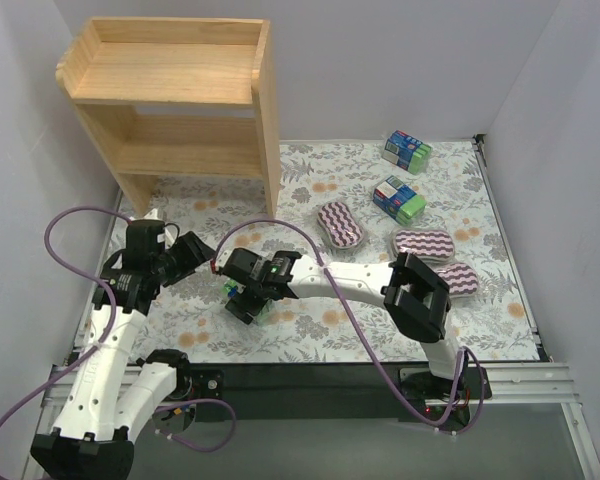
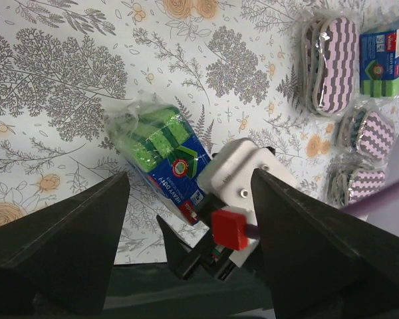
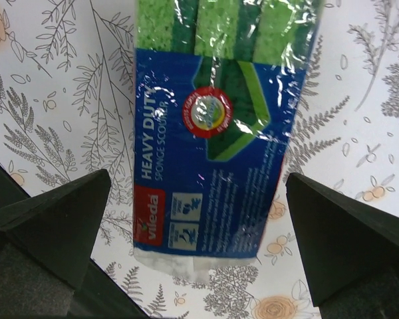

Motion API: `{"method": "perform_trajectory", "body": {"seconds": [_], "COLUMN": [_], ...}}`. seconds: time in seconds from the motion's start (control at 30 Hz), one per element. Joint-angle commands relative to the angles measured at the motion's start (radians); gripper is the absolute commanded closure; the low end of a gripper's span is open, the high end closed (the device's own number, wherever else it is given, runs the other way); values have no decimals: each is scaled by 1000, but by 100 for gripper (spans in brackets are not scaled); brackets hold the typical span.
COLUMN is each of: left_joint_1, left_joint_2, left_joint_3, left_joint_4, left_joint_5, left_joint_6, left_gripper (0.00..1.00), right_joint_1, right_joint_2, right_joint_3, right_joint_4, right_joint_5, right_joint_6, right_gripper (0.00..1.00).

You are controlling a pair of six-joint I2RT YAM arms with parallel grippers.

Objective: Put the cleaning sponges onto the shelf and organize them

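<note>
Dark fingers (image 3: pixel 46 226) of the right hand (image 3: pixel 198 178) fill both lower corners of the right wrist view. They are spread wide with nothing clamped. Between them, flat on the floral surface (image 3: pixel 66 86), lies one blue-and-green pack (image 3: pixel 219 126), its green sponge end toward 12 o'clock and its blue label end toward 6. Neither finger touches it.

Top view: this pack sits left of centre, about 8 o'clock on the surface, mostly hidden beneath the right hand. Left hand (image 2: pixel 189 174) hangs near it, at 10 o'clock from the pack, jaws apart and holding nothing. Its wrist view looks down on the same pack.

Second pack (image 1: pixel 399 198) lies at 2 o'clock of the surface. Third pack (image 1: pixel 407 149) lies beyond it at 1 o'clock; the two are apart.

First oval pad (image 1: pixel 341 224), purple-and-white zigzag, lies just right of centre. Second oval pad (image 1: pixel 424 243) and third oval pad (image 1: pixel 458 278) lie close together at 3 o'clock, by the right edge.

Wooden shelf (image 1: pixel 170 90) stands at 11 o'clock in the far-left corner, well apart from every sponge.
</note>
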Motion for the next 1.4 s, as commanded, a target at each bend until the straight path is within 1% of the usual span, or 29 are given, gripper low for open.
{"method": "perform_trajectory", "body": {"seconds": [0.0,0.1,0.2,0.3,0.33,0.4,0.5,0.6,0.63,0.67,0.73,0.77,0.8,0.83,0.87,0.9,1.0,1.03,1.07,1.1,1.13,1.23,1.37], "left_joint_1": [-1,-3,-3,-3,-3,-3,-3,-3,-3,-3,-3,-3,-1,-3,-3,-3,-3,-3,-4,-4,-4,-4,-12], "left_joint_2": [-38,-48,-65,-79,-84,-91,-99,-105,-110,-111,-119,-121,-127,-131,-145,-154,-182,-191,-196,-202,-200,-168,-98], "left_joint_3": [-6,-23,-34,-39,-42,-49,-51,-52,-62,-66,-82,-107,-123,-140,-170,-184,-223,-232,-237,-243,-241,-247,-299], "left_joint_4": [-27,-29,-32,-38,-40,-43,-49,-44,-38,-32,-12,-1,21,34,48,72,123,138,153,170,170,155,155], "left_joint_5": [15,20,27,34,37,38,44,70,86,99,151,179,204,252,274,293,363,383,414,419,417,400,371], "left_joint_6": [-24,-33,-38,-43,-41,-44,-43,-44,-44,-44,-53,-61,-79,-91,-107,-140,-203,-243,-260,-272,-276,-274,-270], "left_gripper": [32,32,32,31,32,32,31,31,31,31,31,31,31,32,31,32,31,31,31,31,31,31,34], "right_joint_1": [-22,-68,-126,-166,-175,-198,-208,-234,-252,-266,-295,-327,-341,-355,-375,-379,-389,-389,-389,-389,-389,-389,-390], "right_joint_2": [41,82,113,124,125,134,131,90,50,26,-34,-101,-134,-166,-218,-243,-306,-315,-327,-329,-329,-324,-320], "right_joint_3": [64,96,117,121,118,117,114,61,38,-32,-140,-201,-337,-402,-459,-567,-662,-694,-706,-712,-714,-728,-800], "right_joint_4": [-8,-6,-2,24,32,46,46,58,82,107,191,320,410,491,671,749,961,1001,1033,1070,1072,1073,1121], "right_joint_5": [-70,-112,-205,-263,-280,-323,-334,-362,-391,-414,-478,-554,-588,-621,-664,-675,-667,-661,-650,-647,-646,-621,-593], "right_joint_6": [-3,79,165,217,246,262,274,345,369,441,541,597,730,798,860,994,1128,1194,1219,1238,1262,1290,1345], "right_gripper": [1,1,8,16,21,24,26,33,37,39,43,46,47,48,49,49,46,45,43,40,38,38,37]}}
